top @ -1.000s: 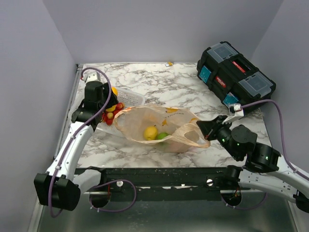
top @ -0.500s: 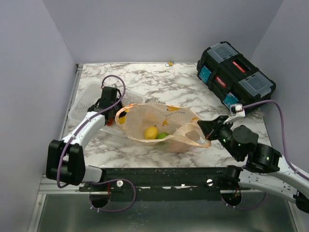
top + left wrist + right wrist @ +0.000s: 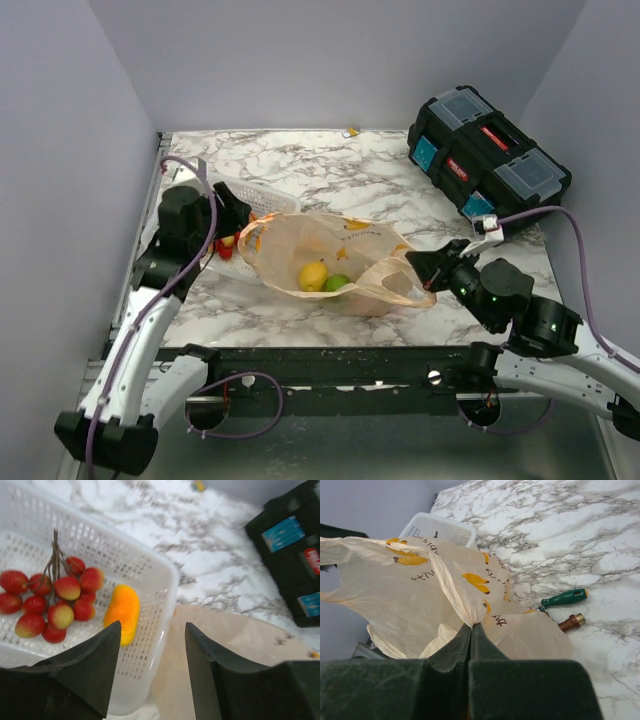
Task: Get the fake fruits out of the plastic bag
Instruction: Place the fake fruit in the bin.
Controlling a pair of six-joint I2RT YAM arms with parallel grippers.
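The plastic bag (image 3: 345, 250) lies open in the middle of the table, peach-beige with banana prints. Inside it sit a yellow lemon (image 3: 312, 275) and a green round fruit (image 3: 338, 283). An orange-yellow oblong fruit (image 3: 122, 611) lies in the white mesh basket (image 3: 165, 575). My left gripper (image 3: 232, 215) hovers open above the basket's rim, at the bag's left edge (image 3: 225, 655), with nothing between its fingers. My right gripper (image 3: 471, 626) is shut on a bunched fold of the bag (image 3: 420, 595) at its right end.
A bunch of red-and-yellow berries (image 3: 55, 605) on dark stems lies in the basket's front part. A black toolbox (image 3: 487, 150) stands at the back right. A green-handled tool (image 3: 565, 598) and a copper-coloured piece (image 3: 571, 622) lie on the marble beyond the bag.
The left arm has changed its pose twice, its elbow swinging out and back, while its gripper stayed over the basket's end by the bag. The right arm and bag have not moved.
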